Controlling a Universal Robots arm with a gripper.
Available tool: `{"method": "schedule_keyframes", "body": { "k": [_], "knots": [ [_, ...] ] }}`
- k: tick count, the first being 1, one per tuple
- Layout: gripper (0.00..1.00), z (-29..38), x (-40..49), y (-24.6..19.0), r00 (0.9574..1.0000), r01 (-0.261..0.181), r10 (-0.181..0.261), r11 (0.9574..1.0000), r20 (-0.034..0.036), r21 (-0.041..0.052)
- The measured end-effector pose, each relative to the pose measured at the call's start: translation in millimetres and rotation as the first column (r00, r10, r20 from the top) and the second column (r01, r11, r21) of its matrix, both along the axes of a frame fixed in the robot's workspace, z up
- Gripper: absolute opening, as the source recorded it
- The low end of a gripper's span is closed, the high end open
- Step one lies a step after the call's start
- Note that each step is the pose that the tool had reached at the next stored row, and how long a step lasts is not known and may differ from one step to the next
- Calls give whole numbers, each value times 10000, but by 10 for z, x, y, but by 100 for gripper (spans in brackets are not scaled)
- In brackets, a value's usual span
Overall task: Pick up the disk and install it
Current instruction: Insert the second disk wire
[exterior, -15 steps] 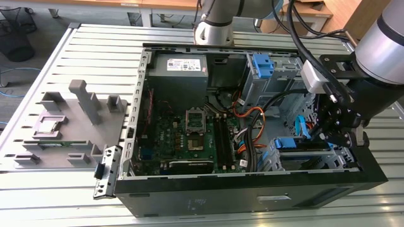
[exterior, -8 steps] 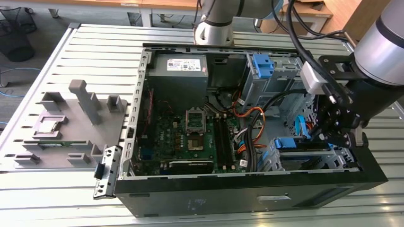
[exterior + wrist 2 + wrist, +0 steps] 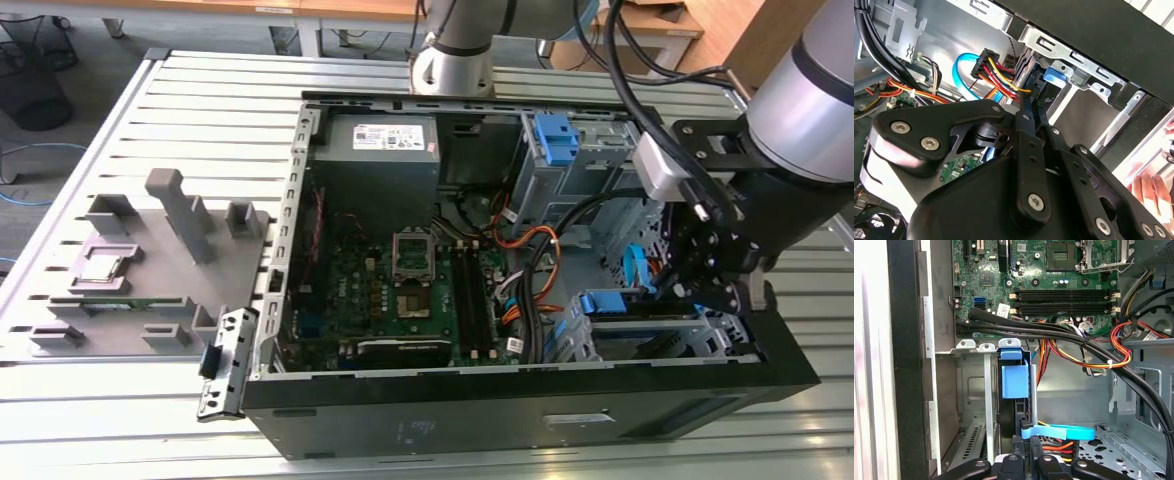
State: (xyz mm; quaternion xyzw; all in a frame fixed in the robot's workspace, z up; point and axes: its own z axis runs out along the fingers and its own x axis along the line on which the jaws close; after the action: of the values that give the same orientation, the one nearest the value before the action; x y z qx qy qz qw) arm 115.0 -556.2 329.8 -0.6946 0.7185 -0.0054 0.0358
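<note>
The disk [image 3: 643, 336] sits inside the drive cage [image 3: 727, 335] at the case's front corner, on the exterior view's right. The first wrist view sees the disk [image 3: 1014, 407] edge-on between the cage rails, with its blue bracket [image 3: 1015, 378] on top. My gripper [image 3: 678, 296] reaches down into the case at the cage. In both wrist views its fingers [image 3: 1023, 125] lie close together, with the gripper [image 3: 1027, 441] at the disk's cable end. I cannot tell whether they pinch the disk or only touch it. The blue bracket [image 3: 1052, 76] lies just past the gripper [image 3: 1030, 103].
Black, orange and yellow cables [image 3: 1089, 357] and a blue data cable [image 3: 1059, 431] run right beside the cage. The motherboard [image 3: 400, 290] covers part of the case floor. A second blue bracket [image 3: 554, 138] stands in the upper bay. A grey parts fixture [image 3: 134, 260] lies outside. A person's hand [image 3: 1150, 194] is near the case edge.
</note>
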Motion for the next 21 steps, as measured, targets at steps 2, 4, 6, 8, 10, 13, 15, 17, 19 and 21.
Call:
{"method": "schedule_keyframes", "body": {
  "k": [2, 4, 6, 8, 10, 13, 15, 17, 19, 21],
  "knots": [
    [17, -9, 0, 0, 10000, 0, 0, 10000, 1, -2],
    [17, -10, 0, 0, 10000, 0, 0, 10000, 0, -3],
    [17, -10, 0, 0, 10000, 0, 0, 10000, 0, -2],
    [17, -11, 0, 0, 10000, 0, 0, 10000, 0, -1],
    [18, -12, 0, 0, 10000, 0, 0, 10000, 0, 1],
    [24, -14, 0, 0, 10000, 0, 0, 10000, 0, 3],
    [30, -13, 0, 0, 10000, 0, 0, 10000, 0, 1],
    [30, 3, 0, 0, 10000, 0, 0, 10000, 0, -2],
    [30, 46, 0, 0, 10000, 0, 0, 10000, 0, 0],
    [30, 103, 0, 0, 10000, 0, 0, 10000, 1, 0]
  ]
}}
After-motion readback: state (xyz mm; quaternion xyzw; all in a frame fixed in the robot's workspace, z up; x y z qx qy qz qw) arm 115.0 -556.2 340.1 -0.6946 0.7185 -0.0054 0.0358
